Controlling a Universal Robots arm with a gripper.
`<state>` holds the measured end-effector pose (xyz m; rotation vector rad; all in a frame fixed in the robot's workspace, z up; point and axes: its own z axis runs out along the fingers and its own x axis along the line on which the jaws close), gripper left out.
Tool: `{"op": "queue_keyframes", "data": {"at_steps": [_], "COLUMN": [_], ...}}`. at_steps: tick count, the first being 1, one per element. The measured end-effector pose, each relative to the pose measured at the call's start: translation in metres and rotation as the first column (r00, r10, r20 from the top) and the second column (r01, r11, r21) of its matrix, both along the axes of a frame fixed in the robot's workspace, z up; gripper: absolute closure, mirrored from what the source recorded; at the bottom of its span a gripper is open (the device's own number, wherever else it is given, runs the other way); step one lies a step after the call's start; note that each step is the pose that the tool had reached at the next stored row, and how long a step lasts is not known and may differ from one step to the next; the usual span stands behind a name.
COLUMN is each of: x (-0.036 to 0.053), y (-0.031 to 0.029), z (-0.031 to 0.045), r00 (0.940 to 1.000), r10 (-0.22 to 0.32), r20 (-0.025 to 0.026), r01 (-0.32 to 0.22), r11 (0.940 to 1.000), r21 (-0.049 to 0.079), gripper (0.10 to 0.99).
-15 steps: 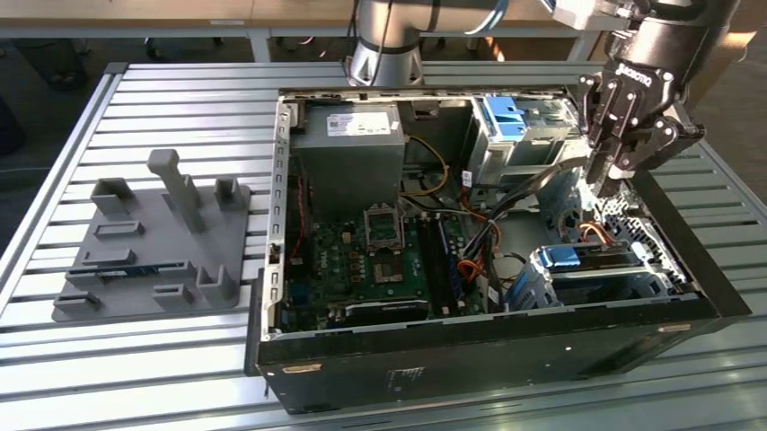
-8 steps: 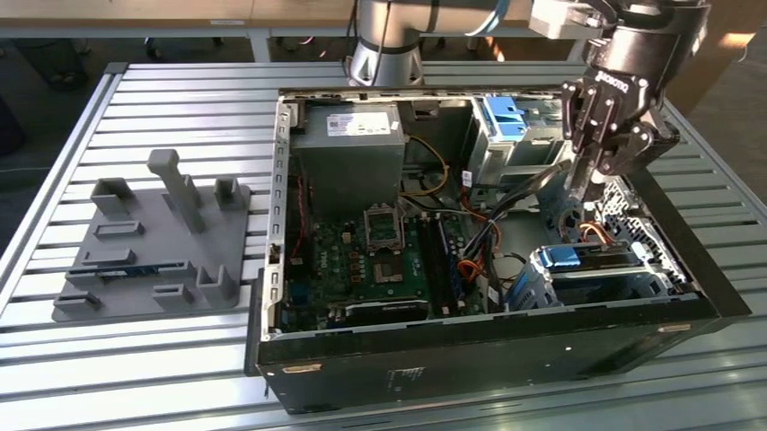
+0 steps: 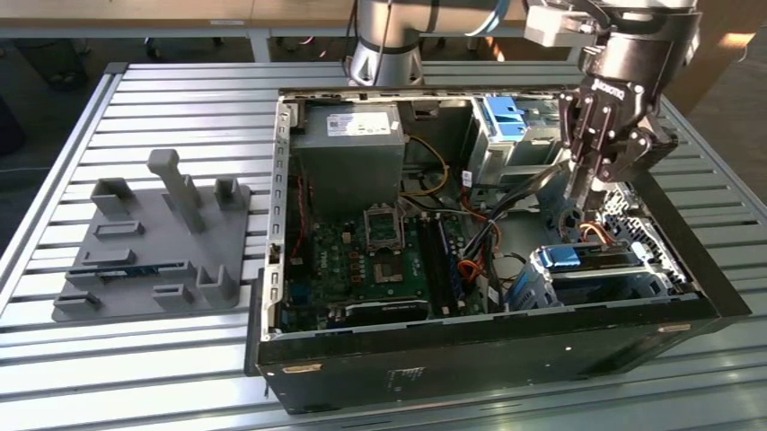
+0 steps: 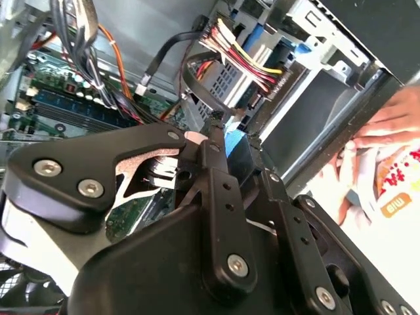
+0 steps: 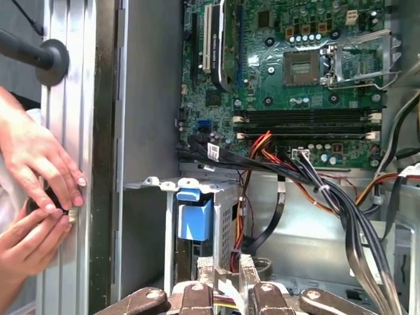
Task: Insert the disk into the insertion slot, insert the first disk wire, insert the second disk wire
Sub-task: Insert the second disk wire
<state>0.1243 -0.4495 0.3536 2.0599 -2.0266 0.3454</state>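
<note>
**Item:** the disk (image 3: 590, 259), a silver drive in a light-blue frame.
- **Position:** it stands on edge, seated in the insertion slot (image 3: 641, 283). The slot is the perforated sheet-metal cage in the corner of the computer case (image 3: 480, 337), low on the exterior view's right.
- **Detail:** in the first wrist view, the blue tab (image 5: 195, 220) sits inside the cage mouth.

**Progress**
- **Disk insertion:** judged done, since the drive is down in its cage.
- **Wire steps:** both judged outstanding.
  - An orange wire (image 3: 595, 232) arches just above the disk's far end.
  - In the second wrist view, a bundle of yellow, red and black wires (image 4: 246, 62) runs beside the perforated metal.
  - Whether either is plugged into the drive cannot be told.

**Gripper** (image 3: 585, 205)
- **Position:** it reaches down into the case, just above the orange wire and the disk's far end. It sits between the slot and the taller cage with blue-fronted drives (image 3: 515, 121).
- **State:** partly open; whether it holds a connector cannot be told from these views.

**Surroundings inside the case**
- A green motherboard (image 3: 383, 256) lies towards the exterior view's left of the slot.
- A grey power supply (image 3: 348, 144) sits beyond it.

**Surroundings outside the case**
- A grey fixture plate (image 3: 156, 247) with upright posts rests on the slatted table (image 3: 180, 90), close beside the case.
- In the first wrist view, a person's hands (image 5: 36, 170) are at the slatted table's edge
</note>
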Motion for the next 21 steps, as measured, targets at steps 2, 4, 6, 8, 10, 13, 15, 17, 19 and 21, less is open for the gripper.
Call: {"op": "queue_keyframes", "data": {"at_steps": [2, 4, 6, 8, 10, 13, 15, 17, 19, 21], "x": [0.0000, 0.0000, 0.0000, 0.0001, 0.0006, 0.0017, 0.0017, 0.0017, 0.0017, 0.0017], "y": [0.0009, 0.0027, 0.0047, 0.0055, 0.0055, 0.0055, 0.0055, 0.0055, 0.0055, 0.0055], "z": [-0.0012, -0.0037, -0.0060, -0.0072, -0.0076, -0.0081, -0.0092, -0.0103, -0.0115, -0.0130], "r00": [1.0000, 1.0000, 1.0000, 1.0000, 1.0000, 1.0000, 1.0000, 1.0000, 1.0000, 1.0000], "r10": [0.000, 0.000, 0.000, 0.000, 0.000, 0.000, 0.000, 0.000, 0.000, 0.000], "r20": [0.0000, 0.0007, 0.0019, 0.0020, 0.0020, 0.0020, 0.0019, 0.0020, 0.0020, 0.0020], "r01": [0.000, 0.000, 0.000, 0.000, 0.000, 0.000, 0.000, 0.000, 0.000, 0.000], "r11": [0.9998, 0.9995, 0.9994, 0.9992, 0.9990, 0.9986, 0.9982, 0.9978, 0.9975, 0.9972], "r21": [-0.022, -0.033, -0.035, -0.039, -0.045, -0.054, -0.060, -0.066, -0.071, -0.075], "gripper": [0.788, 0.788, 0.788, 0.788, 0.788, 0.788, 0.788, 0.788, 0.788, 0.788]}}
